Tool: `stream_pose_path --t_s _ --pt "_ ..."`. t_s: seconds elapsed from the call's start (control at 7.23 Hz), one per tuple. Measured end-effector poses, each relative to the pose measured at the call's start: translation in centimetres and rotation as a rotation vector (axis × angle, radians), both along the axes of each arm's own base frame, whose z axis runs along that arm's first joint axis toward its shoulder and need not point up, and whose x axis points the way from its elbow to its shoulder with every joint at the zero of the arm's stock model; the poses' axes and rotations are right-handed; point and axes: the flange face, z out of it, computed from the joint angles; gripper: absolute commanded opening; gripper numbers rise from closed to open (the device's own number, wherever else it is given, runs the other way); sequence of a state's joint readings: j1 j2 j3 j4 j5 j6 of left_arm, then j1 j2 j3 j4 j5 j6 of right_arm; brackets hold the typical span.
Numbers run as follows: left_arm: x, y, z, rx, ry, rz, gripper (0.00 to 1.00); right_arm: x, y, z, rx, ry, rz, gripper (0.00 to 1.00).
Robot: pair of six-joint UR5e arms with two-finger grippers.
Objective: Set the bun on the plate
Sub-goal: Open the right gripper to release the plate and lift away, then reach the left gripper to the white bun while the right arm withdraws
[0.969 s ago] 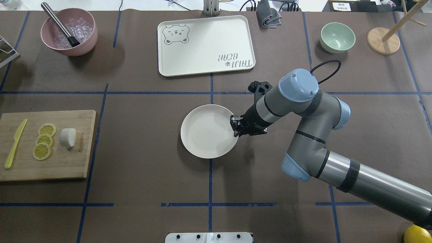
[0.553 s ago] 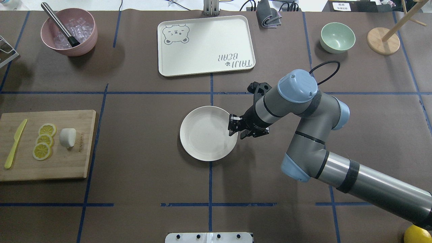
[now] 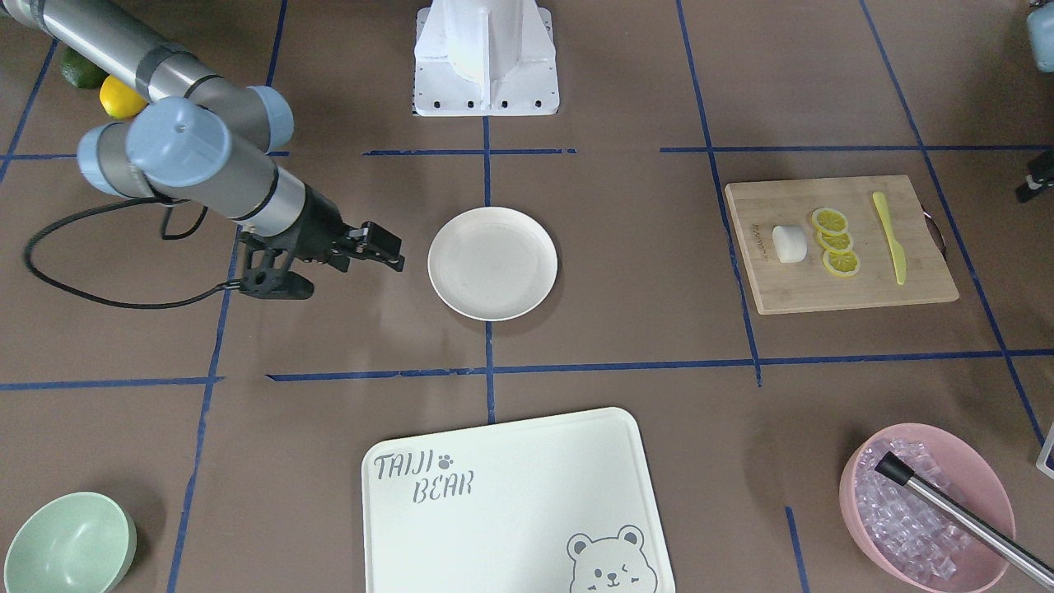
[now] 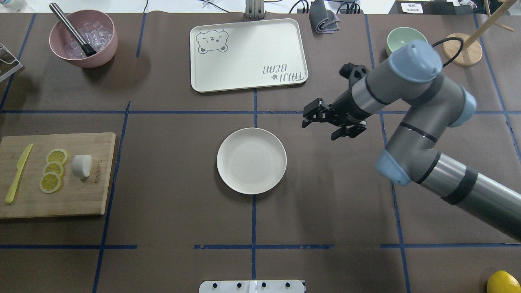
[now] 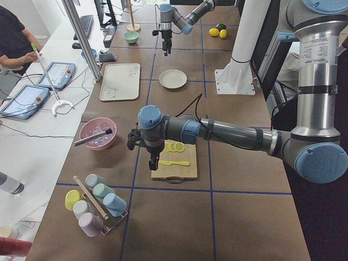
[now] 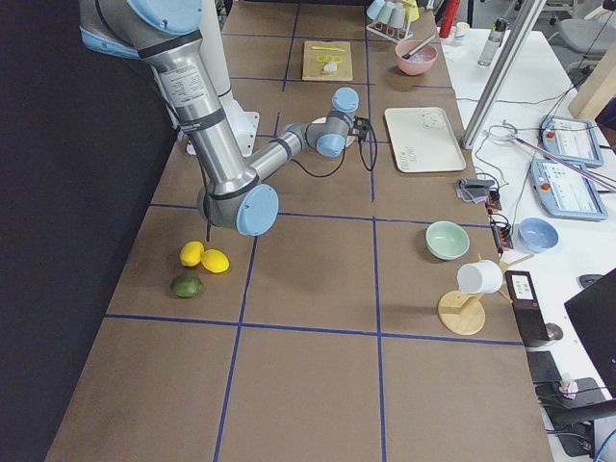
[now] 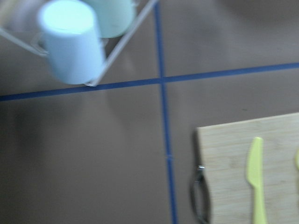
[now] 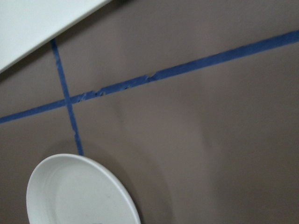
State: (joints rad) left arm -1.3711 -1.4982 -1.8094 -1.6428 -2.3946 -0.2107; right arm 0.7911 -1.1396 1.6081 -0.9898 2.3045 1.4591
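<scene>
**Two arms out, bun not yet picked up**

Facing the robot: the bun [image 3: 789,244] lies on the cutting board [image 3: 840,288] beside three lemon slices [image 3: 833,240]. It is well apart from the plate [image 3: 492,263], which sits bare at mid-tabletop. The right claw [image 3: 394,251] hangs near the plate's side without touching it, fingers spread and nothing between them.

From overhead: the bun [image 4: 81,165] is at the end of the board nearer the plate [image 4: 251,160]. The slices and a yellow knife [image 4: 18,173] lie beyond it. The right claw [image 4: 309,115] is off the plate, toward the bear tray [image 4: 244,53]. The left arm does not show.

From the table's left end: the left claw [image 5: 153,163] points down just off the board's handle end. I cannot tell from here whether it is open, and the arm hides the bun.

From the right end: the bun [image 6: 332,66] is only a white speck on the far board.

Left wrist camera: blurred. It shows the board's handle end, the knife [image 7: 256,177] and a pale blue cup [image 7: 70,42], but no bun and no fingers.

Right wrist camera: the plate's rim [image 8: 74,196] and blue tape [image 8: 187,70], no fingers.

By my reading, fetching the bun is the step in hand and has barely begun. The left claw likely needs to shift along the board, past knife and slices, until it stands over the bun. It would then come down open, close gently on the rounded sides, lift, and carry the bun across to the plate.
</scene>
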Motion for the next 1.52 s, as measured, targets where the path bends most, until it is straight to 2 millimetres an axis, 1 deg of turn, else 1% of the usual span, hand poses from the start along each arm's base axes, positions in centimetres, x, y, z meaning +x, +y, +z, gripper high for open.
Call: stream_pose_path --t_s 0.14,0.28,0.42,0.55,0.69,0.83,0.97,1.11,1.25,1.52 --pt "4.6 0.1 -1.5 -0.009 0.030 -0.004 1.00 4.0 -0.8 2.3 -0.005 0.015 0.036 1.00" --pt "9.2 0.3 -3.1 -0.019 0.049 -0.012 1.00 7.8 -1.0 4.5 0.019 0.046 0.054 1.00" --pt "13.6 0.4 -4.8 -0.028 0.043 -0.027 1.00 11.5 -0.9 6.3 0.066 0.104 0.047 1.00" --pt "17.7 0.6 -6.3 -0.035 0.024 -0.047 1.00 15.9 -0.9 7.6 0.134 0.185 0.016 1.00" --pt "20.8 0.9 -7.6 -0.040 0.015 -0.061 1.00 21.0 -1.2 9.1 0.208 0.265 -0.029 1.00" --pt "23.0 1.3 -8.3 -0.038 0.002 -0.066 1.00 26.1 -1.1 11.6 0.272 0.328 -0.080 1.00" --pt "24.6 1.8 -8.2 -0.028 -0.021 -0.069 1.00 30.1 -0.2 14.7 0.319 0.366 -0.130 1.00" --pt "25.4 2.1 -7.7 -0.023 -0.041 -0.069 1.00 32.5 0.9 17.1 0.341 0.385 -0.161 1.00" --pt "25.9 2.4 -7.3 -0.023 -0.051 -0.066 1.00 33.6 1.7 18.5 0.343 0.392 -0.175 1.00" --pt "27.1 3.2 -7.1 -0.036 -0.053 -0.048 1.00 34.2 2.3 19.5 0.337 0.397 -0.184 1.00"
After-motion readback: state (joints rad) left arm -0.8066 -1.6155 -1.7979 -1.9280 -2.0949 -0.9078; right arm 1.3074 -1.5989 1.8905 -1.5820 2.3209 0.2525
